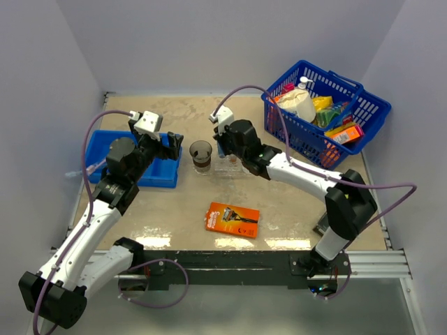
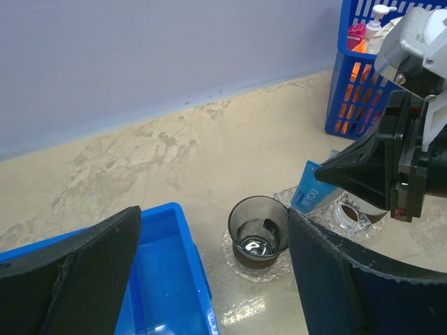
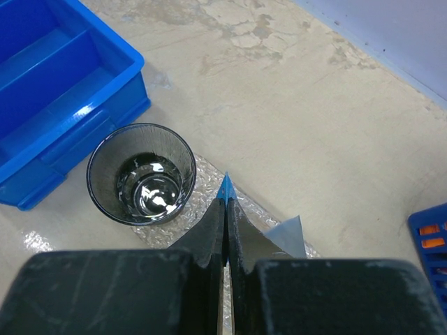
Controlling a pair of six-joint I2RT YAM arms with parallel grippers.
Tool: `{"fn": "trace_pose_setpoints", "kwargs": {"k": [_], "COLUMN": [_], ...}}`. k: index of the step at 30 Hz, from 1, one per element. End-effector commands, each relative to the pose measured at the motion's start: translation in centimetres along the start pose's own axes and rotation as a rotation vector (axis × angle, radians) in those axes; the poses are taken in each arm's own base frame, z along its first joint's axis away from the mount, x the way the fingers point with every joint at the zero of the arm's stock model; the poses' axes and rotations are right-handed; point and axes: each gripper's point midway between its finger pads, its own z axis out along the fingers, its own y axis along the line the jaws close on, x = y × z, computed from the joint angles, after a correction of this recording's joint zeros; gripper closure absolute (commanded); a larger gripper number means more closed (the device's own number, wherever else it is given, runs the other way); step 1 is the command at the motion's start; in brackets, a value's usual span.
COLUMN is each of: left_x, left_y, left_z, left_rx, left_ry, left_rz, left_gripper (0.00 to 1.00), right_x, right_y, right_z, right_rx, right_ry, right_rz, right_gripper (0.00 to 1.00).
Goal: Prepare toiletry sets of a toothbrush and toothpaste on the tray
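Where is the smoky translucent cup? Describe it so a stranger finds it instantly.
Find the opaque blue plastic compartment bin on the left. Just right of it lies a clear plastic tray; the smoky cup stands on its near-bin end. It is round, dark and open-topped, unlike the flat blue-and-white toothpaste tube the right gripper pinches beside it.

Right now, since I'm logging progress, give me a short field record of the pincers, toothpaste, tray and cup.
left pincer: open, empty, over the blue bin edge
right pincer: shut on the toothpaste
toothpaste: over the tray, beside the cup; contact unclear
cup: upright on the tray
razor pack: lying flat, nearer the arms' bases
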Motion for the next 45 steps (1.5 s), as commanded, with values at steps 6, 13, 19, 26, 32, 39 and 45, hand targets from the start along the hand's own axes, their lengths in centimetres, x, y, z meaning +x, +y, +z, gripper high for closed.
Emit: {"fn": "trace_pose_setpoints", "kwargs": {"k": [6,13,19,26,32,39,45], "left_x": [-1.4,-1.3,-1.2,-1.3,-1.3,-1.3,-1.3], "left_y": [0.4,0.4,0.4,0.4,0.4,0.4,0.4], "left_z": [0.0,0.1,0.1,0.0,0.1,0.0,0.1], "left_rx": [-0.015,-0.014,-0.012,-0.012,-0.012,-0.012,-0.014], "left_ry": [-0.042,-0.039,-0.036,-0.039,-0.037,-0.036,-0.034], "left_rz": [0.013,0.012,0.012,0.012,0.012,0.013,0.013], "left_gripper": [0.11,0.11,0.11,0.11,0.11,0.11,0.11], "right_x": [-0.5,0.2,0.9,1.3,1.4,0.4,-1.3], "right_y": [0.1,0.1,0.0,0.1,0.1,0.0,0.0], "right_z": [1.1,1.5,1.7,1.7,1.8,1.5,0.5], "right_rx": [0.024,0.029,0.035,0.036,0.041,0.04,0.025], "right_ry": [-0.049,-0.038,-0.024,-0.013,-0.008,-0.025,-0.059], "right_rz": [0.03,0.032,0.03,0.032,0.035,0.041,0.052], "right_gripper": [1.0,1.0,1.0,1.0,0.87,0.7,0.59]}}
